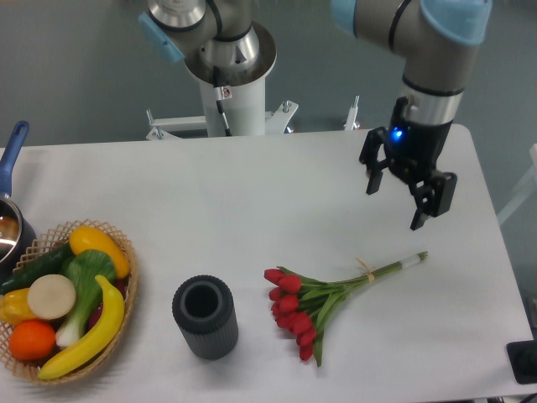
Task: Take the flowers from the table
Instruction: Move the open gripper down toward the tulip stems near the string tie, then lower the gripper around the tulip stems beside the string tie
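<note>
The flowers (323, 300), a bunch of red tulips with green stems tied with pale string, lie flat on the white table (252, 201) right of centre, heads toward the lower left and stem ends pointing up-right. My gripper (394, 206) hangs open above the table, up and to the right of the bunch, a little beyond the stem tips. Its two black fingers (420, 211) are spread apart with nothing between them. It touches neither the flowers nor the tabletop.
A dark ribbed cylindrical vase (205, 316) stands upright left of the tulips. A wicker basket (117, 323) of fruit and vegetables sits at the front left, with a blue-handled pot (8, 214) behind it. The robot base (231, 67) rises at the back.
</note>
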